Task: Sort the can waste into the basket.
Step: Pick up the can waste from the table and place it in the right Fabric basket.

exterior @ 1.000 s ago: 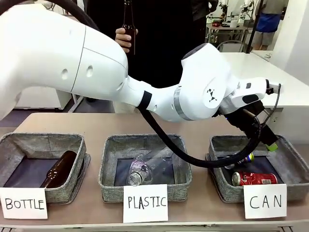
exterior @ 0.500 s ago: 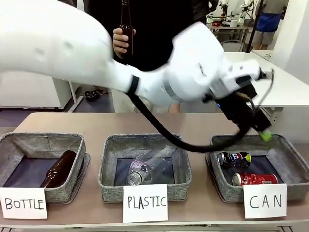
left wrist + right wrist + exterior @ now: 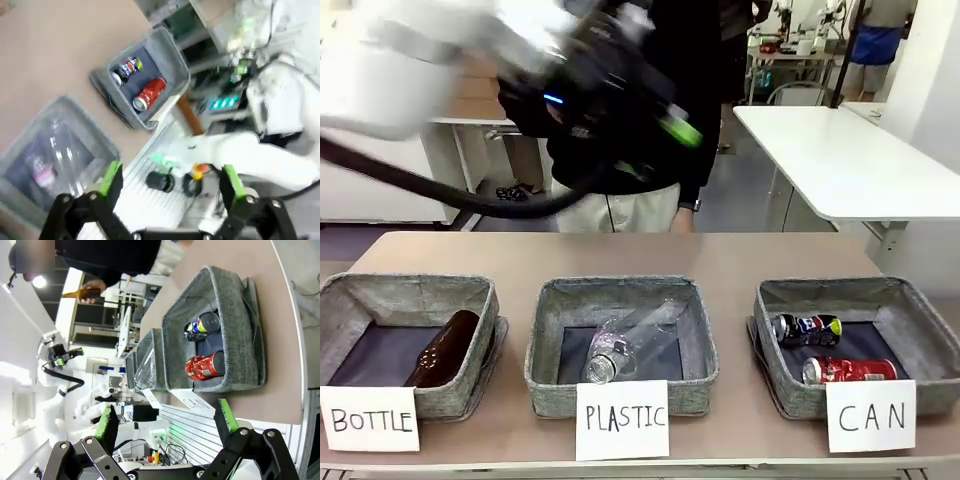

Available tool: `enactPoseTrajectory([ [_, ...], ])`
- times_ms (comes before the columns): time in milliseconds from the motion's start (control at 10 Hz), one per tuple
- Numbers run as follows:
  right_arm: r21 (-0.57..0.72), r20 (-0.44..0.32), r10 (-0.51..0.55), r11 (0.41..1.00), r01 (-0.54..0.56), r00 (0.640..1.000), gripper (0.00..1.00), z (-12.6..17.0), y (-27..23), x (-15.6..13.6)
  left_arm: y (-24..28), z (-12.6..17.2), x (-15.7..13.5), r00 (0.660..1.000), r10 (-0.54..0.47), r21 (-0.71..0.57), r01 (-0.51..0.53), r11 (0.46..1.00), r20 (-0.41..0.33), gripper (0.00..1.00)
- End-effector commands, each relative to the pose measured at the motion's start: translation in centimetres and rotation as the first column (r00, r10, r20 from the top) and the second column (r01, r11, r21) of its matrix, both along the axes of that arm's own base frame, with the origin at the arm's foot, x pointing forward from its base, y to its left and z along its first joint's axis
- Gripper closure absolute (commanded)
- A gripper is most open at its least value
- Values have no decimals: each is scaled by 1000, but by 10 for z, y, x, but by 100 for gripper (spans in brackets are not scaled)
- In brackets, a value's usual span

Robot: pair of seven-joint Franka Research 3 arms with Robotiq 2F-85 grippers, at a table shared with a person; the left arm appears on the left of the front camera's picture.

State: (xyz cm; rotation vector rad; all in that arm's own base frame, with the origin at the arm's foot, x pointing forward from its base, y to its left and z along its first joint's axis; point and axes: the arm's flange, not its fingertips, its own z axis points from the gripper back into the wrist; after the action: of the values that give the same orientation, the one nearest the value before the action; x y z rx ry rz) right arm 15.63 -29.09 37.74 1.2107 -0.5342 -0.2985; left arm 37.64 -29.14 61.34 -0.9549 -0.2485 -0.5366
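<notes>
Both cans lie in the CAN basket; left claw spread, empty: lift it clear, avoiding the person

- Basket, marked CAN: coarse grey woven cloth, matt; dark smooth lining.
- Red can: glossy painted metal, bare silver rim.
- Dark can: shiny metal, printed finish.
- Card: matt white paper.
- Table: smooth matt tan surface.
- Left gripper, above the baskets: matt black plastic links, green pads.
</notes>
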Motion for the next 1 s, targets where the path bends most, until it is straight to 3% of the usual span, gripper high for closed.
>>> enactPoseTrajectory([
  [0,4,-3,-4,1000,4,1000,0,4,2,-1,144,-30,-15,993,84,-204,-98,974,-78,0],
  [200,4,-3,-4,1000,4,1000,0,4,2,-1,244,-58,-14,938,225,-333,-308,891,-264,0],
  [300,4,-3,-4,1000,4,1000,0,4,2,-1,278,-70,-19,929,198,-401,-318,859,-312,0],
  [400,4,-3,-4,1000,4,1000,0,4,2,-1,310,-86,-28,890,233,-405,-395,825,-393,0],
  [500,4,-3,-4,1000,4,1000,0,4,2,-1,336,-102,-40,830,348,-394,-523,756,-435,0],
  [600,4,-3,-4,1000,4,1000,0,4,2,-1,349,-114,-44,767,481,-455,-640,619,-425,0],
  [700,4,-3,-4,1000,4,1000,0,4,2,-1,339,-100,-36,875,281,-392,-437,810,-394,0],
  [900,4,-3,-4,1000,4,1000,0,4,2,-1,339,-100,-36,875,281,-392,-437,810,-394,0],
])
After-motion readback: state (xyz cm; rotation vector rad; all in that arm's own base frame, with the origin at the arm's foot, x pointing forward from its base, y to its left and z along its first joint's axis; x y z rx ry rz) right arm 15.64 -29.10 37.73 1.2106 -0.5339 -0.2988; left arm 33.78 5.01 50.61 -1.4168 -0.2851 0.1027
